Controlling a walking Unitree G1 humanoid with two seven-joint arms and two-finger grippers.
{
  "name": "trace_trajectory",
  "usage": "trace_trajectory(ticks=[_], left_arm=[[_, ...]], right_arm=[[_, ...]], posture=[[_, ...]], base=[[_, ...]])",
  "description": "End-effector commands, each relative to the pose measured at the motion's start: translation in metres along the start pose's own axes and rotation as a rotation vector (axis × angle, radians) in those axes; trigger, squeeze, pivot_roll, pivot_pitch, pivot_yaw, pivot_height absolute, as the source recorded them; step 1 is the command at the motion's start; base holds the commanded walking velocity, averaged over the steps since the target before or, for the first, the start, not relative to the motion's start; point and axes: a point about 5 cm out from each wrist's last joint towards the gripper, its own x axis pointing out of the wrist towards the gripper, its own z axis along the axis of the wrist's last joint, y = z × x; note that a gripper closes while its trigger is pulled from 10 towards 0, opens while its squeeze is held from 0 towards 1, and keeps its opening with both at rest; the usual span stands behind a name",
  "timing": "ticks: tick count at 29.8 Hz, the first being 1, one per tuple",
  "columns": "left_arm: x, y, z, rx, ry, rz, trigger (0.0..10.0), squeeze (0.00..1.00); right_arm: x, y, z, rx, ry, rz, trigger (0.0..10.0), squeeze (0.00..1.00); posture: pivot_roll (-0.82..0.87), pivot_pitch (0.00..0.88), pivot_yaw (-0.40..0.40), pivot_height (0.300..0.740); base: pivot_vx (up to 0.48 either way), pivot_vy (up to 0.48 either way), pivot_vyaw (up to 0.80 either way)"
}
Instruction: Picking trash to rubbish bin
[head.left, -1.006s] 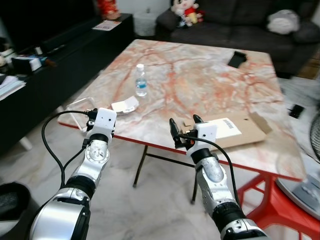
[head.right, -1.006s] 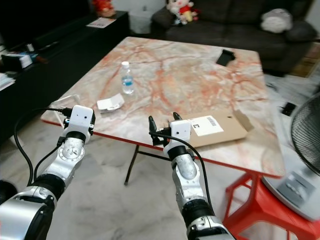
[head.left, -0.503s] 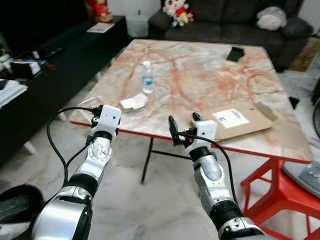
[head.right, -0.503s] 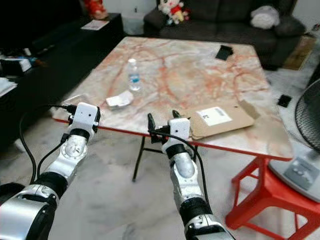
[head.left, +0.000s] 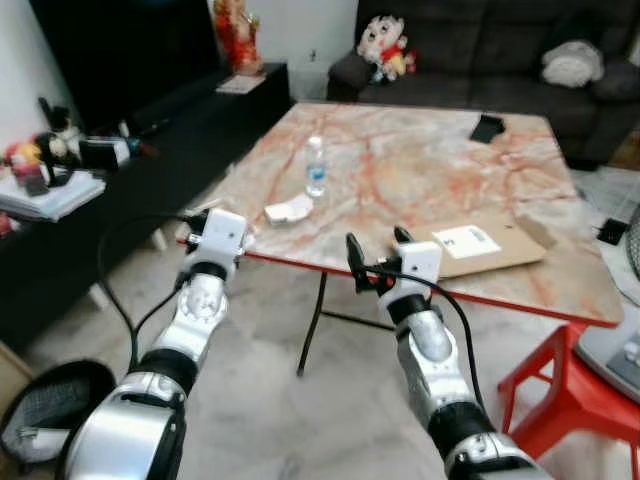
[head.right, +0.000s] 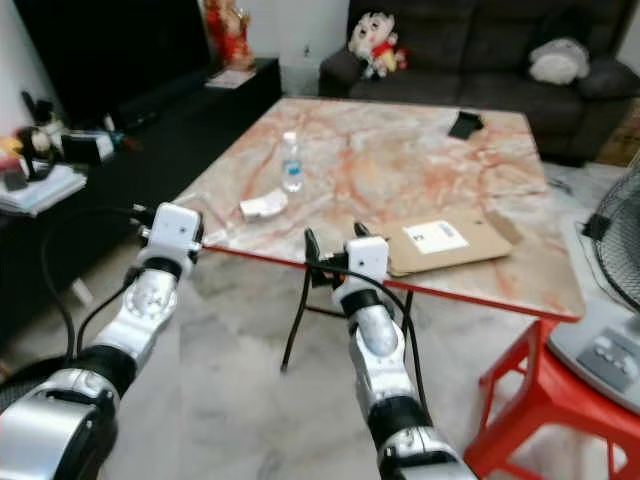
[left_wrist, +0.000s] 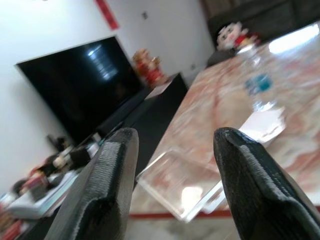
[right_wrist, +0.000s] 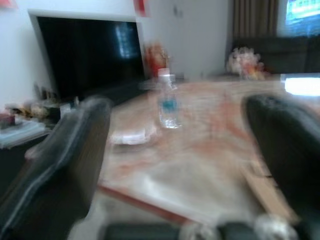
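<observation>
Both pincers spread, empty, short of tabletop (head.left: 420, 170) edge. Wrapper (head.left: 289, 209) lies upper-centre, long axis slanting; my left pincer (left_wrist: 172, 165) nearer than right pincer (head.left: 375, 262).

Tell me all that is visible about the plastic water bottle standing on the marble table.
The water bottle is small, of clear plastic, with a white cap and a blue label around its middle. It stands upright on the marble table, toward the table's left side. A white crumpled packet lies near it, apart from it, closer to the robot. Nothing touches the bottle except the tabletop. How much water it holds cannot be told.
</observation>
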Motion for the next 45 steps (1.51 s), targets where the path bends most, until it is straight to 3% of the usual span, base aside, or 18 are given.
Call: trace_trajectory(ticks=[1,30,38,45], left_arm=[[0.002,-0.003,0.005,0.012,-0.021,-0.017,10.0,0.0],[0.002,0.0,0.006,0.03,-0.025,-0.001,10.0,0.0],[0.0,-0.013,0.006,0.036,-0.026,-0.05,10.0,0.0],[-0.009,-0.028,0.016,0.074,-0.151,-0.166,10.0,0.0]], right_arm=[[0.002,0.002,0.003,-0.009,-0.015,0.008,10.0,0.0],[0.006,0.001,0.009,0.002,-0.035,0.018,10.0,0.0],[0.007,-0.002,0.011,0.003,-0.037,0.007,10.0,0.0],[0.007,0.001,0.011,0.015,-0.036,0.008,10.0,0.0]], posture=[[-0.11,0.0,0.052,0.74],[-0.1,0.009,0.034,0.74],[-0.1,0.034,0.03,0.74],[-0.09,0.041,0.03,0.74]], base=[[0.48,0.0,0.0],[0.48,0.0,0.13],[0.48,0.0,0.0],[0.0,0.0,0.0]])
